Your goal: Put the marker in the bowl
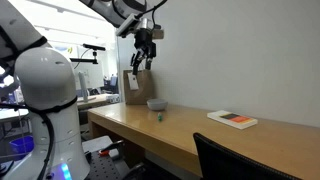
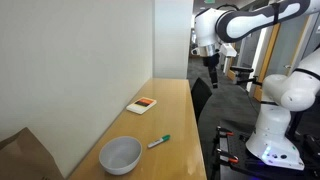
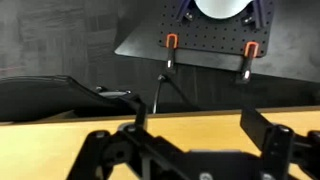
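The marker (image 2: 159, 141), a tiny white stick with a green cap, lies on the wooden table just beside the bowl (image 2: 120, 154), a shallow grey bowl; both also show in an exterior view, the marker (image 1: 159, 116) in front of the bowl (image 1: 156, 103). My gripper (image 1: 145, 57) hangs high above the table, well apart from both, and it also shows in an exterior view (image 2: 212, 66). In the wrist view its fingers (image 3: 198, 125) are spread with only bare table between them. Marker and bowl are out of the wrist view.
A flat white-red-black book-like thing (image 2: 143, 105) lies farther along the table. A brown paper bag (image 1: 134, 87) stands by the wall behind the bowl. The table edge (image 1: 150, 140) drops to the floor. A black chair (image 1: 235, 160) stands beside the table.
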